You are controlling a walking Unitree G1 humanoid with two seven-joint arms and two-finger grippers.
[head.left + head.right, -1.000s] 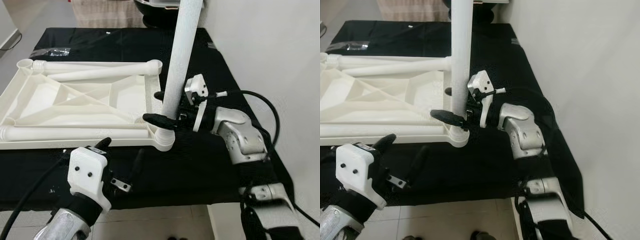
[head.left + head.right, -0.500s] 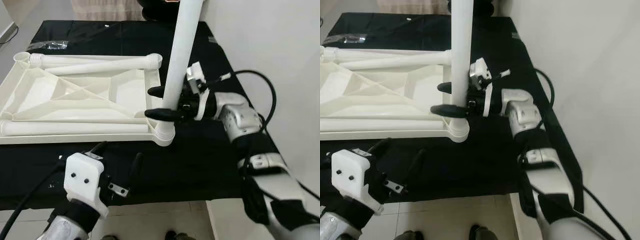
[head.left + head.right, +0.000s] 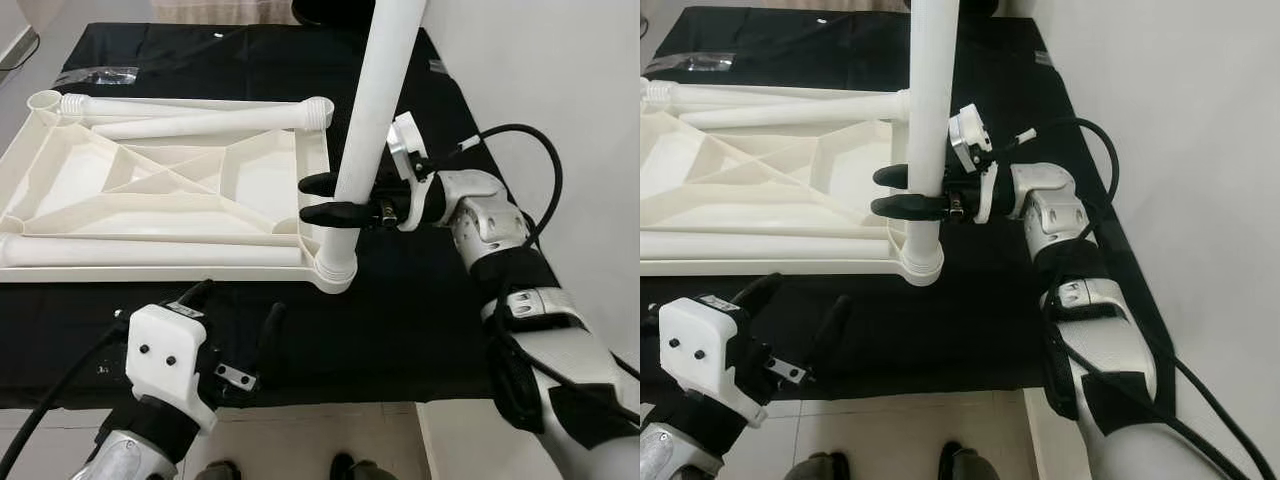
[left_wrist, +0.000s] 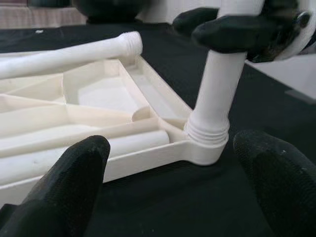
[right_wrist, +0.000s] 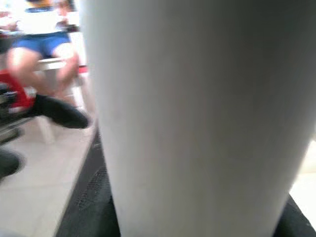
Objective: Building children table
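The right gripper point(image 3: 335, 198) pinches the upright leg point(image 3: 372, 130) low down, steadying it in the top's point(image 3: 160, 200) near-right corner socket point(image 3: 336, 275). The left gripper point(image 3: 232, 330) hovers spread at the cloth's point(image 3: 400, 320) near edge.

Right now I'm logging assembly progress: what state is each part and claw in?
Tabletop: upside down, flat on the black cloth.
Upright leg: standing in the near right corner socket.
Three legs: lying loose on the tabletop.
Right claw: shut on the upright leg.
Left claw: open, holding nothing.
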